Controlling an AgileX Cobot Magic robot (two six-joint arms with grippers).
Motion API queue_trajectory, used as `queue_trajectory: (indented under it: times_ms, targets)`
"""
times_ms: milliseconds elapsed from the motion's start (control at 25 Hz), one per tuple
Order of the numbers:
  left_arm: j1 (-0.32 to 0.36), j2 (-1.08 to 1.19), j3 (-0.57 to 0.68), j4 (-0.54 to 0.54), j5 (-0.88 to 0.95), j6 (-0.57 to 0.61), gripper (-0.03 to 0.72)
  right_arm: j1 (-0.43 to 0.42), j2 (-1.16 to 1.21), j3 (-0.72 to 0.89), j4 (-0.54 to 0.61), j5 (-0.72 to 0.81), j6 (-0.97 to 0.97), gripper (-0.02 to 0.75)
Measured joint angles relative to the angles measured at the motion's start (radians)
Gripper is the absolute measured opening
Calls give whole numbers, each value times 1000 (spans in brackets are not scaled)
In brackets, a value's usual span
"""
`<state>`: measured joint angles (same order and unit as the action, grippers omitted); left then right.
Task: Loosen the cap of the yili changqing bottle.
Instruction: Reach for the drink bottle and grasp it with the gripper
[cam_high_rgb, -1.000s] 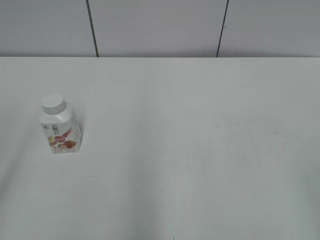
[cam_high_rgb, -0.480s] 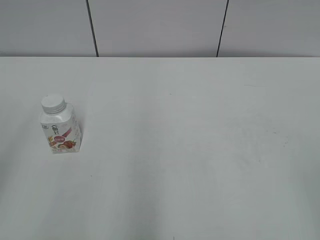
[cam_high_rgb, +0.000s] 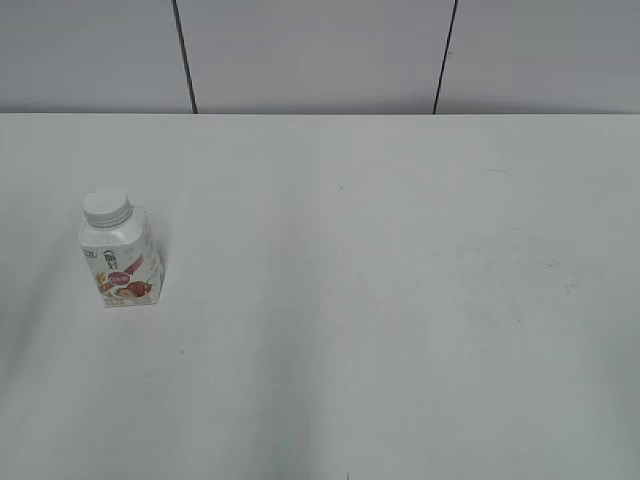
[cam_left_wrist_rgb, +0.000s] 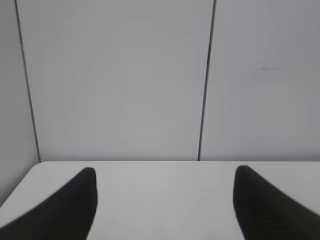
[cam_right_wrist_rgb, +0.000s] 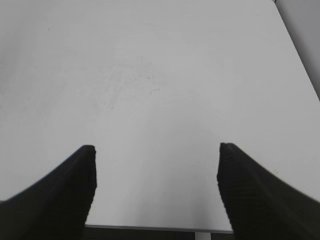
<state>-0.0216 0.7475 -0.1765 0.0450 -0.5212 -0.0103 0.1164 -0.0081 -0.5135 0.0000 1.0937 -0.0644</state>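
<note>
The yili changqing bottle (cam_high_rgb: 121, 262) stands upright at the left of the white table in the exterior view, with a strawberry label and pink band. Its white ribbed cap (cam_high_rgb: 106, 208) sits on the neck. Neither arm shows in the exterior view. My left gripper (cam_left_wrist_rgb: 165, 175) is open and empty, looking across the table's far edge at the wall; the bottle is out of that view. My right gripper (cam_right_wrist_rgb: 156, 152) is open and empty above bare table near its front edge; the bottle is out of that view too.
The white table (cam_high_rgb: 400, 300) spreads wide to the right of the bottle. A grey panelled wall (cam_high_rgb: 320, 50) stands behind its far edge. The table's front edge (cam_right_wrist_rgb: 160, 229) and right edge show in the right wrist view.
</note>
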Motion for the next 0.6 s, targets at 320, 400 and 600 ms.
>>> queue_trajectory:
  times_ms: [320,400,600]
  targets:
    - [0,279,0,258,-169,-178,514,0,0,0,-5,0,0,592]
    - [0,338,0,303,-201,-187,513,0,0,0,-5,0,0,592]
    - [0,497,0,479,-350,-192,512,0,0,0,0,0,0,592]
